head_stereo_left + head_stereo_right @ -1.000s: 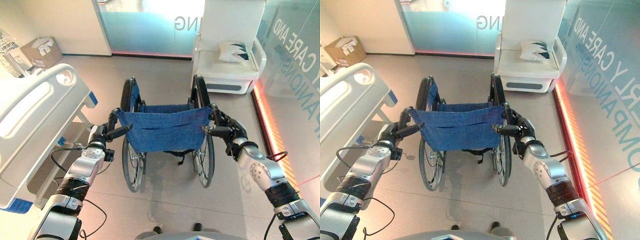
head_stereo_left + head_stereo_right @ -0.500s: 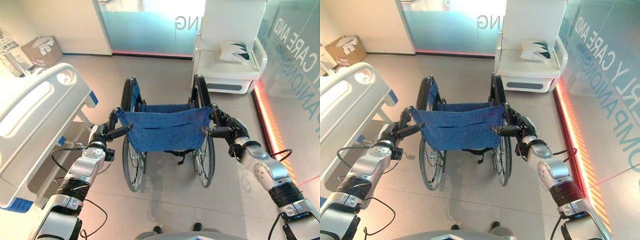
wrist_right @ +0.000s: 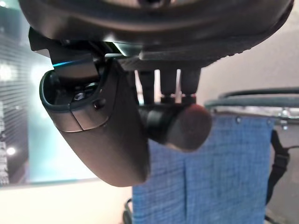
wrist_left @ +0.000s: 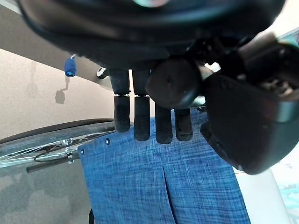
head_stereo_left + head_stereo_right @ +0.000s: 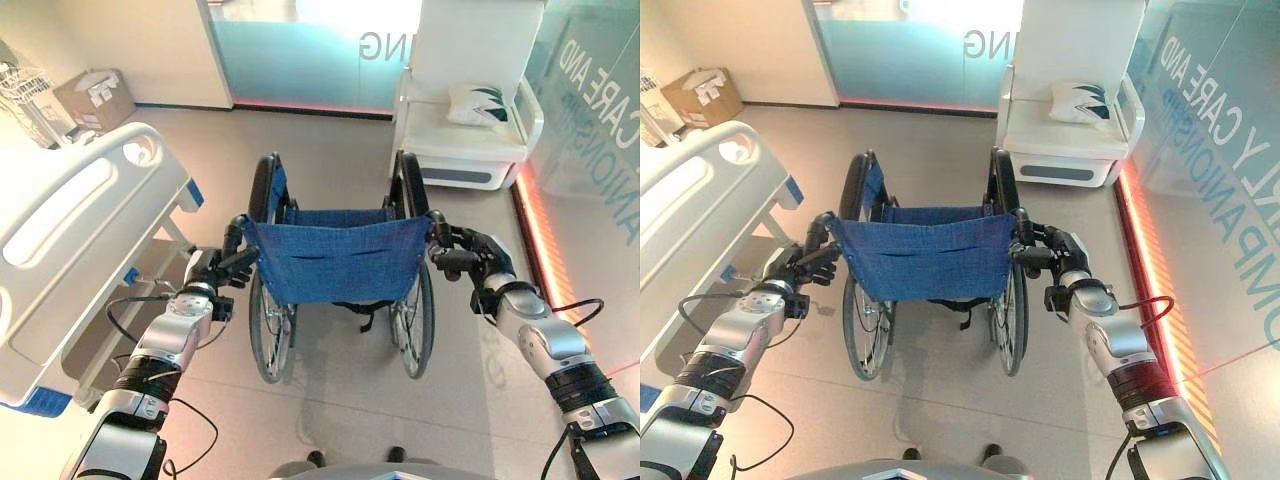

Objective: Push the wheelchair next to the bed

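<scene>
The wheelchair (image 5: 335, 255), with a blue cloth back and black wheels, stands in mid floor facing away from me. My left hand (image 5: 213, 272) is shut on its left push handle (image 4: 173, 84), fingers curled over the round black grip. On the other side my right hand (image 5: 480, 256) is shut on the right push handle (image 3: 186, 126), thumb wrapped under it. The white bed (image 5: 90, 230), with blue corner bumpers, lies along the left, its footboard about level with the wheelchair's left wheel (image 5: 262, 325), with a strip of floor between them.
A white armchair (image 5: 465, 150) with a patterned cushion (image 5: 478, 103) stands at the back right. A glass wall with an orange light strip (image 5: 535, 230) runs down the right. A cardboard box (image 5: 95, 97) sits at the back left. Open floor lies ahead of the wheelchair.
The whole view has shifted a little, so the camera moved. My right hand has drawn in tighter on its handle and that forearm has swung outward. The left hand has just closed on its handle.
</scene>
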